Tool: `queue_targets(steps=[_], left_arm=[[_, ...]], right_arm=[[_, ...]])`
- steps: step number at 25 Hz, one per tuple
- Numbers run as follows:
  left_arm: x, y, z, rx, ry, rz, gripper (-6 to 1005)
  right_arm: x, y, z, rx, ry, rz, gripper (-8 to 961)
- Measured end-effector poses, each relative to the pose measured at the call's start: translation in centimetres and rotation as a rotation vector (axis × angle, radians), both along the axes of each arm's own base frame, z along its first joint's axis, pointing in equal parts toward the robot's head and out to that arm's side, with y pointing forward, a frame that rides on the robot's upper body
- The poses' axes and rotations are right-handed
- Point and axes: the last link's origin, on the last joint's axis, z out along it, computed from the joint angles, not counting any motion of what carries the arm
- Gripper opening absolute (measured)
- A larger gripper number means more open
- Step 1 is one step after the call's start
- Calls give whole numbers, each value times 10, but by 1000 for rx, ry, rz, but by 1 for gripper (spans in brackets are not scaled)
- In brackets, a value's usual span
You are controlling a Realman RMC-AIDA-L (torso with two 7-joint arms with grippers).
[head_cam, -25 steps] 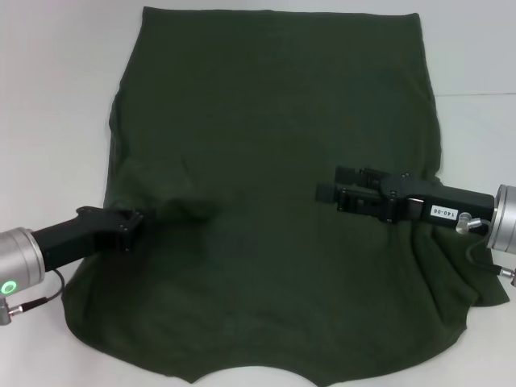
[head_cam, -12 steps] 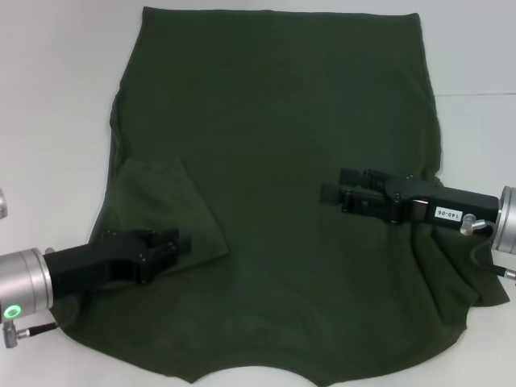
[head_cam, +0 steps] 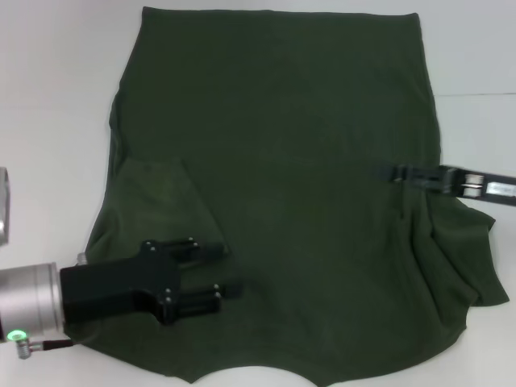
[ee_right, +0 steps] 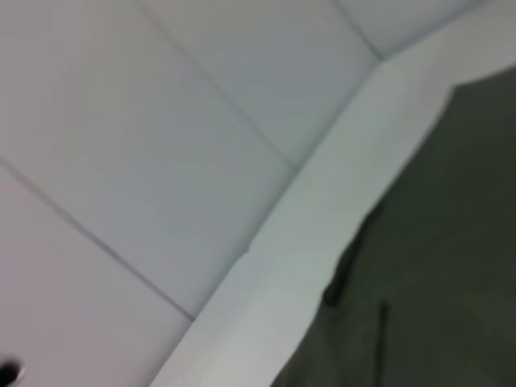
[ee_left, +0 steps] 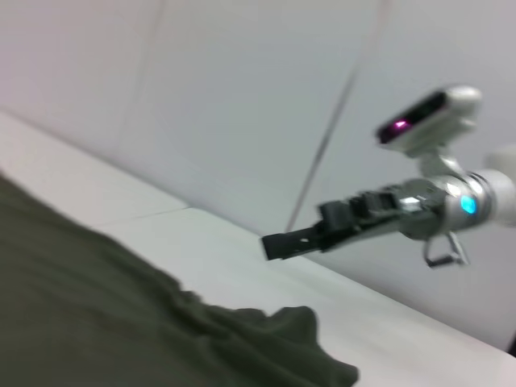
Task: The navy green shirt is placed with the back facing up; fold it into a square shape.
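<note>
One soft, limp shirt (head_cam: pixel 274 161) covers my table (head_cam: pixel 56 97), its left sleeve folded inward. My left gripper (head_cam: pixel 218 274) hovers spread above it; my right gripper (head_cam: pixel 395 172), edge-on, I cannot tell. I'd pinch hems, since the knit probably sags.

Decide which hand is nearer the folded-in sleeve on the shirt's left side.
Left. The left hand hovers just below the folded-in sleeve; the right hand is far across the navy green shirt, near its opposite edge.
</note>
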Motion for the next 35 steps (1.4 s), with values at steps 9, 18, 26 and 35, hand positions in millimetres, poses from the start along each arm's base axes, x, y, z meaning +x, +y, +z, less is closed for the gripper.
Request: queue_targets(steps=[9,18,26,35], left_arm=[[5,-5,-21,38,66,-195,670],[1,-1,-31,65,93,-180,666],[1,-1,-32,65,95,-177,667],[1,1,-32,63,104,-178,667]], right_arm=[[41,-14,36,-47,-51,-251,878],[78,-40,44,-7,-37,-408,850],[94,-47,33,20,-36,-493,825],[92,-39,14,45,-49,-512,798]])
